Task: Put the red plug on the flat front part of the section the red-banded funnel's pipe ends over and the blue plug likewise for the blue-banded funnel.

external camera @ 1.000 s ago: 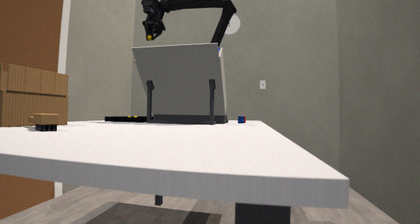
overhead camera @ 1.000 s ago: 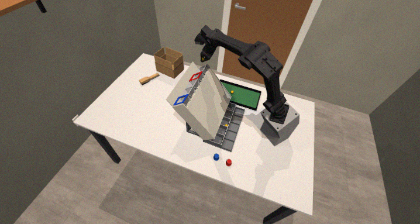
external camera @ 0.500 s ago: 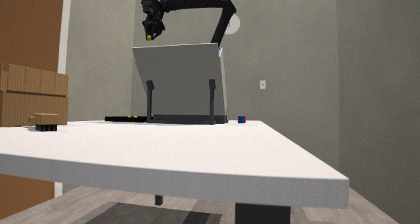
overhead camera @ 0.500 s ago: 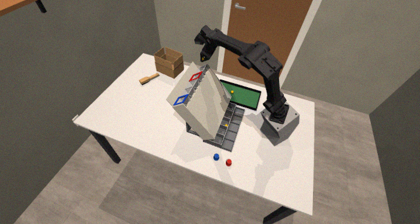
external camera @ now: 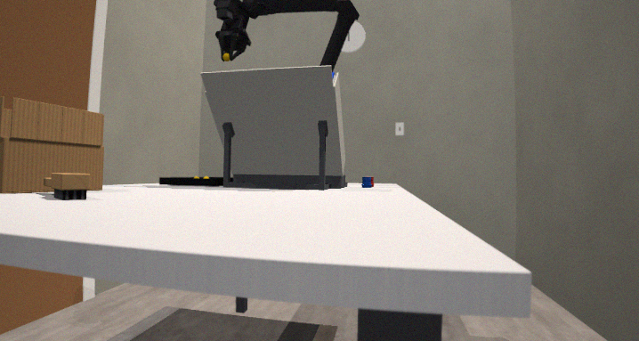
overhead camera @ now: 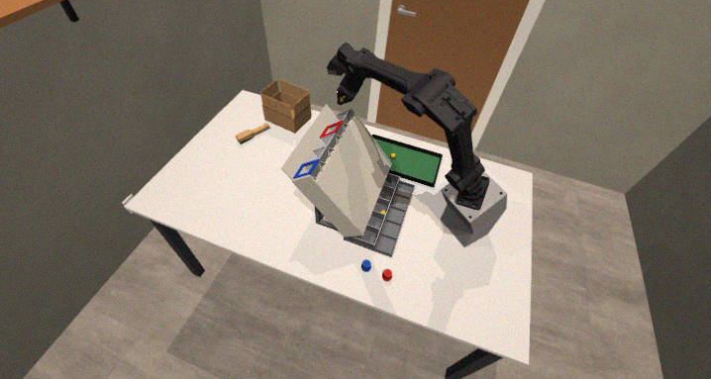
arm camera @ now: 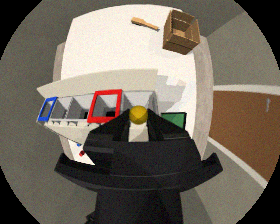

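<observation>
My gripper (overhead camera: 342, 98) (external camera: 226, 56) (arm camera: 138, 112) is shut on a yellow marble (overhead camera: 342, 99) (external camera: 226, 56) (arm camera: 138, 116). It hangs above the far end of the covered funnel stand (overhead camera: 348, 177) (external camera: 272, 119), close to the red-banded funnel (overhead camera: 331, 129) (arm camera: 106, 104). The blue-banded funnel (overhead camera: 305, 169) (arm camera: 47, 110) is further along the row. The sectioned tray (overhead camera: 390, 228) lies at the cover's foot, with a yellow marble (overhead camera: 382, 211) in one section. The blue plug (overhead camera: 366, 264) (external camera: 366, 182) and the red plug (overhead camera: 387, 274) (external camera: 372, 182) stand on the table in front of it.
A green marble tray (overhead camera: 417, 165) behind the stand holds a yellow marble (overhead camera: 392, 154). A cardboard box (overhead camera: 285, 104) (external camera: 44, 144) (arm camera: 180, 31) and a wooden brush (overhead camera: 253, 132) (external camera: 68, 181) (arm camera: 145, 23) lie at the far left. The arm's base (overhead camera: 471, 208) stands at the right.
</observation>
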You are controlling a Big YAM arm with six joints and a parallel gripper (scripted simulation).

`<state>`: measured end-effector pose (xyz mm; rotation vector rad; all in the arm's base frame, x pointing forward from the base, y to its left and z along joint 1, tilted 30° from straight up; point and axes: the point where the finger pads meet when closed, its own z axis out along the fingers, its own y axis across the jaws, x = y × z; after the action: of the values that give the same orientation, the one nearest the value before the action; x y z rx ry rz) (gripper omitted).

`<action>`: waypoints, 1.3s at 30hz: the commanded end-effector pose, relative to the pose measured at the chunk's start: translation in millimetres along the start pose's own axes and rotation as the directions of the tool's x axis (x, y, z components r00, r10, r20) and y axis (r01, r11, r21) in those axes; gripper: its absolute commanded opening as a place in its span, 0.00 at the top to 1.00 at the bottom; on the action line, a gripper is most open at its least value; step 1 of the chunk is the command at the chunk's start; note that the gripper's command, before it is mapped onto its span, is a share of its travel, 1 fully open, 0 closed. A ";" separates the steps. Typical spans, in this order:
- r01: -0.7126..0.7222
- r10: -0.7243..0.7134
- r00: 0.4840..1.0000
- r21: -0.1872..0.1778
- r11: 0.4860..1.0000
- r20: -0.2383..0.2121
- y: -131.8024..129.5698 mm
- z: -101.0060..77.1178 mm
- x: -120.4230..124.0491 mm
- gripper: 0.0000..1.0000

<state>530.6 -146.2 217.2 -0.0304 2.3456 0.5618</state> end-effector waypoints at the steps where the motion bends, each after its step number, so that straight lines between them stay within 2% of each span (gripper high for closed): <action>1: 0.020 -0.020 1.000 -0.006 1.000 0.011 3.3 8.3 -21.4 1.00; 11: 0.020 -0.020 1.000 -0.005 1.000 0.012 3.9 10.7 -23.8 1.00; 28: 0.019 -0.019 1.000 -0.006 1.000 0.011 0.7 27.7 0.4 1.00; 39: 0.029 -0.030 0.999 0.008 1.000 0.034 1.8 38.6 7.4 1.00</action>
<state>541.4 -138.5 198.2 -0.0478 2.3067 0.5191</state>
